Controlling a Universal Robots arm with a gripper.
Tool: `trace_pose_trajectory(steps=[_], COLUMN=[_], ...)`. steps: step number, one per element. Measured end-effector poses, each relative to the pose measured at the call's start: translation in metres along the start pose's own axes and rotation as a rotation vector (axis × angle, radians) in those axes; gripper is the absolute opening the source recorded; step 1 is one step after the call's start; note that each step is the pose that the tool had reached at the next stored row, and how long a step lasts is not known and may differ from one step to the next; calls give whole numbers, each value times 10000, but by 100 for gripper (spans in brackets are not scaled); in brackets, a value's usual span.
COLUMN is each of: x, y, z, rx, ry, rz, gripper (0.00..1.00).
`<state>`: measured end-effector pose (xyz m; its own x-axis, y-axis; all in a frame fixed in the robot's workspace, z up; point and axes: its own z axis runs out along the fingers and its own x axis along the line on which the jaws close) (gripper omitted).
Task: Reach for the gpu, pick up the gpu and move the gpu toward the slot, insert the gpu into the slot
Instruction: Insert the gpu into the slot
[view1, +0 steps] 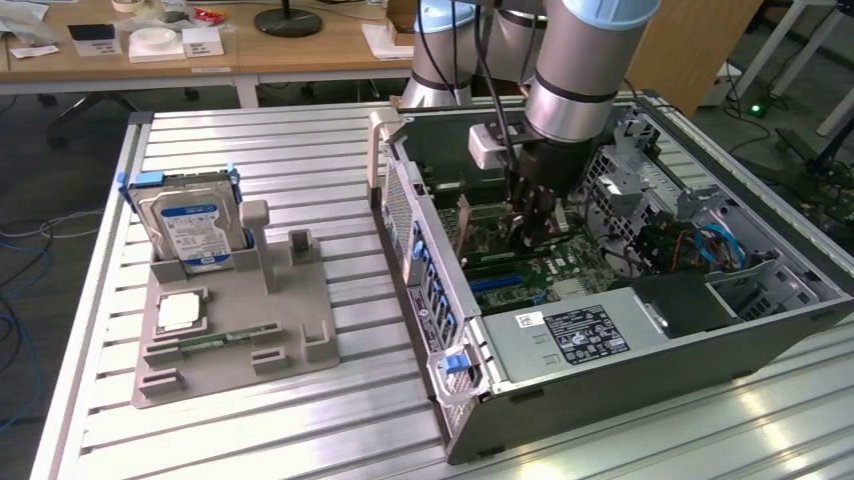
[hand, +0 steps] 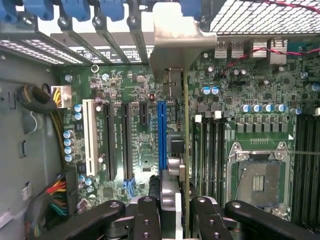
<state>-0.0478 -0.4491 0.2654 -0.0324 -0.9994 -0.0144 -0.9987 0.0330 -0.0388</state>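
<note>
My gripper (view1: 534, 222) is lowered into the open computer case (view1: 441, 300) and is shut on the gpu (view1: 466, 226). In the wrist view the gpu (hand: 185, 125) shows edgewise as a thin dark-green line, with its pale metal bracket (hand: 177, 40) at the case's rear wall. My gripper (hand: 177, 202) clamps the card's near end between black fingers (hand: 147, 215). The long blue slot (hand: 161, 135) runs parallel to the card, just to one side of its edge. I cannot tell whether the card touches the motherboard (hand: 135, 80).
Black slots and a white slot (hand: 90, 137) lie beside the blue one. The square processor socket (hand: 257, 182) and memory slots are nearby. Coloured cables (hand: 57, 192) hang at the case wall. On the exterior view's left, a grey fixture (view1: 287, 320) holds a hard drive (view1: 187, 228).
</note>
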Motion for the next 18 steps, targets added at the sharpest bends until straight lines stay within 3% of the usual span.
trace_pose_trajectory(steps=[18], x=[73], y=[85], z=[139], rx=[-3], ry=[32], rz=[-1], gripper=[28])
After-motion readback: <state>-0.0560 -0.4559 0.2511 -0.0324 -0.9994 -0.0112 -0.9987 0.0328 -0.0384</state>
